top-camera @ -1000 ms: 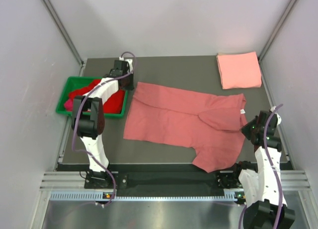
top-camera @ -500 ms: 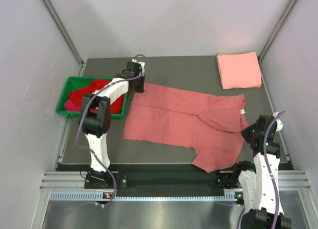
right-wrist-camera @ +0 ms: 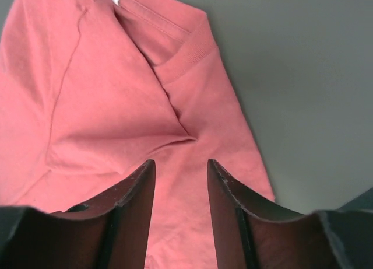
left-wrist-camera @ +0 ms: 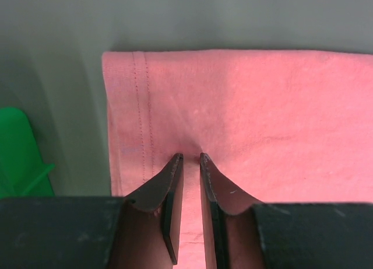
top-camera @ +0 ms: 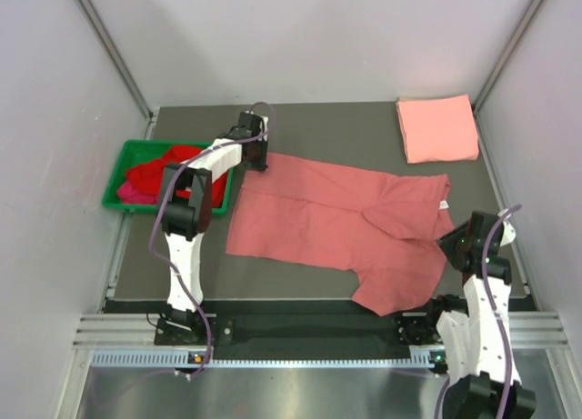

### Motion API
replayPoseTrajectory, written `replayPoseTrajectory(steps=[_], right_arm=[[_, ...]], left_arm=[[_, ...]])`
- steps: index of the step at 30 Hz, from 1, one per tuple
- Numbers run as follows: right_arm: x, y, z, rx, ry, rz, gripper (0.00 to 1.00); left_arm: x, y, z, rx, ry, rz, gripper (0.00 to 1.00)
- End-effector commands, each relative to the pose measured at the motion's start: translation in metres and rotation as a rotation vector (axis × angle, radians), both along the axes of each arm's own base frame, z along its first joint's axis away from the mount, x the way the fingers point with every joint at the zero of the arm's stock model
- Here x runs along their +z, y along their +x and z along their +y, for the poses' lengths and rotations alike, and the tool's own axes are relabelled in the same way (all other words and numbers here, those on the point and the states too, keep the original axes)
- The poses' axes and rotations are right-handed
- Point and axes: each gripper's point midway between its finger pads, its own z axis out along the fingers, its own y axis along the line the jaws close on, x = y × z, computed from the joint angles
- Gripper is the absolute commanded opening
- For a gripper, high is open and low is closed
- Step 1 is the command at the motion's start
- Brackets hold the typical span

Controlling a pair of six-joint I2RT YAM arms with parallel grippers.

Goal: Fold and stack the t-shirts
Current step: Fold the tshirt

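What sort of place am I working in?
Probably a lab test cell, not a home: plain grey walls box in a dark table, with a metal rail along its near edge and a green bin.

Four t-shirts were in view: one dusty rose t-shirt (top-camera: 327, 214) spread over the middle of the one table (top-camera: 355, 128), one salmon pink t-shirt (top-camera: 436, 128) folded at its far right corner, and one red t-shirt (top-camera: 150, 172) and one magenta t-shirt (top-camera: 125, 194) in the single green bin (top-camera: 123, 155) at its left edge. There were two robot arms, a left arm (top-camera: 195, 178) and a right arm (top-camera: 482, 296).

Left claw (left-wrist-camera: 189, 158) swung from bin (top-camera: 115, 184) to shirt (top-camera: 318, 214) corner; right claw (right-wrist-camera: 179, 163) opened.
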Motion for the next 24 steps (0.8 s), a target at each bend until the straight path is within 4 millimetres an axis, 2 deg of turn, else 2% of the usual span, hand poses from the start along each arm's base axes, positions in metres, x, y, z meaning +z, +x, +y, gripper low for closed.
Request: replayPoseTrajectory(steps=[1,3,4,5,6,8,11,12,13,15,17,22,24], right_arm=[[0.04,0.043,-0.007,0.025,-0.027,-0.119,0.42],[0.045,0.061,-0.008,0.073,-0.039,-0.141,0.44],[0.051,0.082,-0.014,0.096,-0.063,-0.166,0.44],[0.054,0.094,-0.006,0.182,-0.057,-0.184,0.45],[0.059,0.107,-0.007,0.208,-0.071,-0.207,0.45],[0.053,0.131,-0.012,0.275,-0.093,-0.164,0.45],[0.044,0.161,-0.023,0.308,-0.109,-0.132,0.43],[0.05,0.173,-0.028,0.311,-0.122,-0.155,0.42],[0.038,0.18,-0.029,0.323,-0.11,-0.133,0.42],[0.039,0.196,-0.03,0.351,-0.119,-0.162,0.4],[0.03,0.209,-0.03,0.368,-0.105,-0.157,0.37],[0.003,0.221,-0.044,0.379,-0.125,-0.056,0.35],[0.0,0.225,-0.05,0.372,-0.142,-0.05,0.35]], left_arm=[[0.026,0.011,-0.007,0.01,-0.04,-0.054,0.23],[0.034,0.014,-0.015,0.005,-0.085,-0.068,0.23],[0.037,0.016,-0.02,-0.002,-0.107,-0.074,0.23],[0.039,0.017,-0.025,-0.009,-0.132,-0.075,0.23],[0.037,0.018,-0.028,-0.01,-0.138,-0.072,0.23],[0.038,0.021,-0.035,-0.018,-0.154,-0.074,0.23],[0.028,0.025,-0.037,-0.013,-0.157,-0.059,0.23],[0.02,0.026,-0.036,-0.004,-0.145,-0.044,0.23],[0.017,0.026,-0.033,0.006,-0.132,-0.036,0.23],[0.01,0.03,-0.026,0.038,-0.096,-0.029,0.23],[0.003,0.028,-0.021,0.054,-0.065,-0.008,0.23],[-0.007,0.032,-0.01,0.095,-0.007,0.007,0.23],[-0.01,0.031,-0.007,0.106,0.006,0.013,0.23]])
